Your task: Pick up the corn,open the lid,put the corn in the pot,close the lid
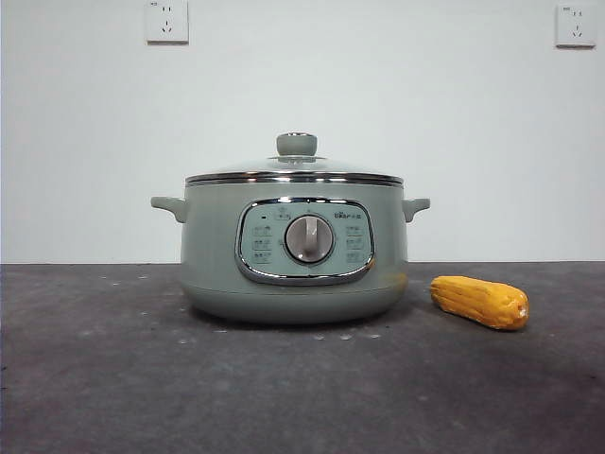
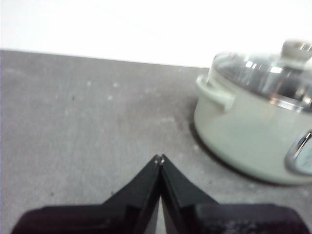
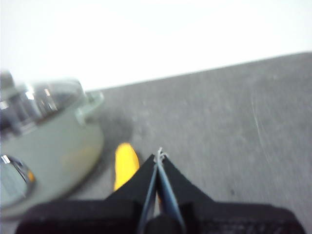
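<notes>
White wall (image 1: 378, 85), two sockets (image 1: 166, 21), dark tabletop (image 1: 113, 378).

Dark grey speckled desk (image 1: 95, 378) — pot (image 1: 293, 265) sits centre w/ lid on; corn (image 1: 479, 301) lies just beside it, apart.

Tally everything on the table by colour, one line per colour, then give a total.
Sage green: 1, the pot
Clear glass with a metal rim and green knob: 1, the lid, sitting on the pot
Yellow-orange: 1, the corn, lying on the table beside the pot
Total: 3
</notes>
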Tool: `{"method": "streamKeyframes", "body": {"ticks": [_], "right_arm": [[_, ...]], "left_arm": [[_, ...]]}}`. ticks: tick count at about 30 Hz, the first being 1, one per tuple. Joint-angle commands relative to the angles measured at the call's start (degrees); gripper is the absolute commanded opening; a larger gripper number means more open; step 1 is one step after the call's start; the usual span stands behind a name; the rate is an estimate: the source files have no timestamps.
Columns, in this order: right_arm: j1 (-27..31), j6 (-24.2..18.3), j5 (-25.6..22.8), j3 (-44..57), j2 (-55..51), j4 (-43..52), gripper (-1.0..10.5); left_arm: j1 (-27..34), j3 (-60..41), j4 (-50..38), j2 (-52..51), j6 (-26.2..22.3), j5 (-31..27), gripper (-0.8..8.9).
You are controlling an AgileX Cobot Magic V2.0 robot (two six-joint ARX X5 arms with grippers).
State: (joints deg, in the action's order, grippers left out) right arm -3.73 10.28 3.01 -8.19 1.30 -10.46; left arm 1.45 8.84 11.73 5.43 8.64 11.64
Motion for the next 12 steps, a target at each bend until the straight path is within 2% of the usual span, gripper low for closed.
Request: {"method": "streamKeyframes", "body": {"ticks": [1,8,12], "right_arm": [[0.0,2.2,0.1,-3.6,1.7,-1.0,-0.1],[0.0,2.7,2.4,-17.6,10.1,-8.5,-0.1],[0.0,-1.1,5.0,-26.6,16.6,-14.8,-0.1]], "left_arm": [[0.1,3.8,2.6,1.7,0.9,0.8,-0.06],[0.1,16.7,9.8,8.6,0.8,4.8,-0.06],[0.1,24.5,14.2,13.1,0.4,5.3,-0.06]]}}
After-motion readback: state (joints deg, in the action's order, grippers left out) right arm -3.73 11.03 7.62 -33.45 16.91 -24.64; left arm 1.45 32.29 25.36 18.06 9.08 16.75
